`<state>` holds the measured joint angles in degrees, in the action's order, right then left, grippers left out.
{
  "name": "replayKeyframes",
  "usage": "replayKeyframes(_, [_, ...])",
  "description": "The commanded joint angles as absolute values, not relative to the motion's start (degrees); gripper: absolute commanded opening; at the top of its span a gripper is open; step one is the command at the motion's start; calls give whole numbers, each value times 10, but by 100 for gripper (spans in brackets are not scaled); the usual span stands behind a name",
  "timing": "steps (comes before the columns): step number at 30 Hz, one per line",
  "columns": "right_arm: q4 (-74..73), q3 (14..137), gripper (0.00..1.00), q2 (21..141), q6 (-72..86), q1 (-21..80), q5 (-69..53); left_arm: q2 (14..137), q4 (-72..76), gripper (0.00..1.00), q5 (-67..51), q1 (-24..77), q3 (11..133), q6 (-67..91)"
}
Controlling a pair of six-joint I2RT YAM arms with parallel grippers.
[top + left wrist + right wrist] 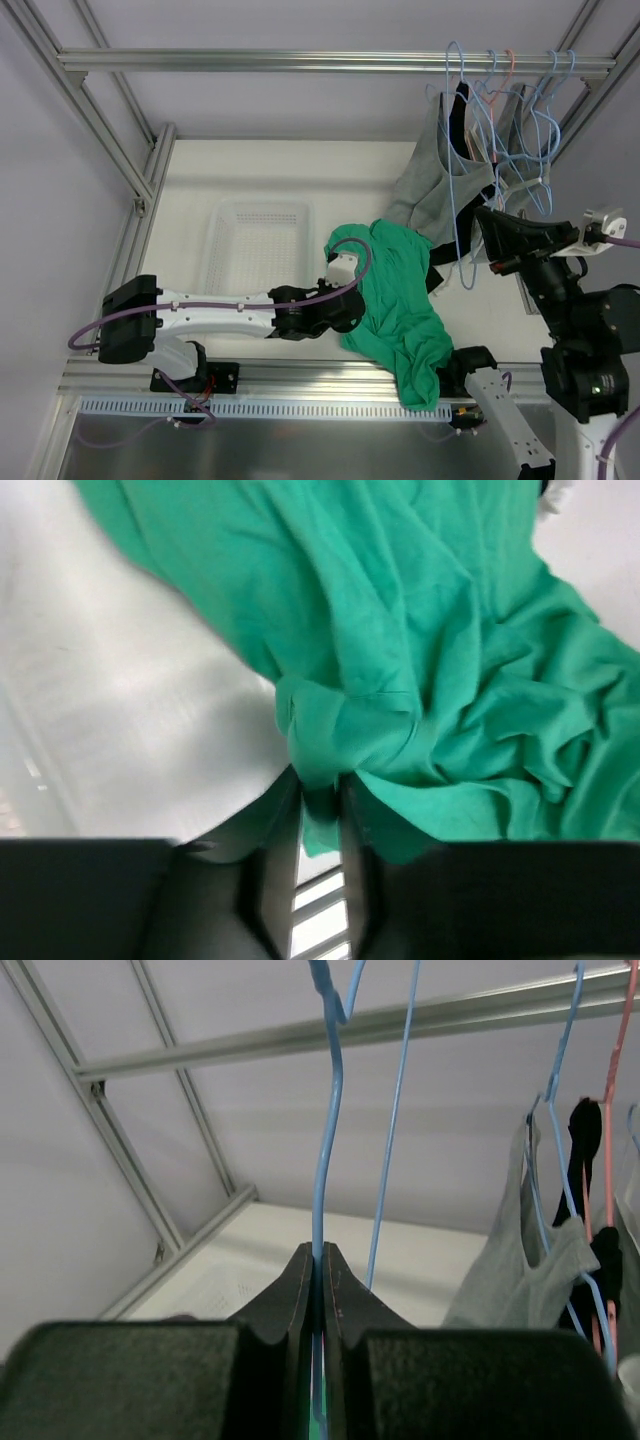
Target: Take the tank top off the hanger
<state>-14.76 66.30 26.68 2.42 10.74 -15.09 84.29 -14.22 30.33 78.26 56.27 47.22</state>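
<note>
Left claw [320, 785] first: its two fingers stand close together with only a narrow slit between them, and a bunched fold of the green tank top [430, 630] sits pinched right at their tips. Out from there the cloth spreads away in heavy creases, crumpled flat on the white table [250, 170]. There's one green tank top. Its long axis runs diagonally, from a far end by the middle of the table down to a near-right end that hangs over the table's near edge. Which end is the straps and which the hem, I can't tell from the folds. The left arm reaches in from the left and meets the cloth on its left edge. Over to the right claw [320, 1255]: fingers pressed tight on the thin wire of one blue hanger [325, 1140], which rises straight up out of the pinch. Seen from above, that hanger's lower end dangles just right of the green cloth. Behind it, the rail [330, 62] crosses the far side and carries a cluster of hangers on the right: I count about four blue hooks and one pink hanger [509, 60]. One grey tank top [430, 195] hangs among them, and one black garment [462, 125] just beside it. One white basket [255, 235] sits left of the green cloth, well apart from the hangers. Two arms, two claws, both gripping.
</note>
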Motion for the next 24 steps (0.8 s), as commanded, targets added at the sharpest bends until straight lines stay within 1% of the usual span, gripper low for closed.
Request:
replayKeyframes(1, [-417,750,0,278,-22,108,-168,806,-185,28,352,775,562,503])
replayKeyframes(2, [-443,758,0,279,-25,108,-170,799,-188,39,352,774,564,495])
replayKeyframes(3, [-465,765,0,282,-26,109,-176,782,-191,75,352,774,568,484])
replayKeyframes(4, [-500,769,0,290,-27,108,-182,774,-200,97,353,773,576,466])
replayKeyframes(5, [-511,778,0,294,-28,109,-184,761,-205,99,352,772,581,455])
replayKeyframes(10, [-512,803,0,340,-38,109,-154,677,-248,99,348,769,620,395])
replayKeyframes(13, [-494,843,0,404,-32,108,-144,640,-262,98,324,769,628,360])
replayKeyframes(14, [-490,864,0,439,-29,108,-141,622,-264,99,312,769,626,354])
replayKeyframes(20, [-439,932,0,554,-24,110,-122,555,-276,99,294,769,577,359])
replayKeyframes(23, [-424,981,0,625,-27,117,-117,537,-281,99,289,769,557,366])
replayKeyframes(24, [-423,1014,0,661,-30,131,-108,534,-280,99,287,769,550,368])
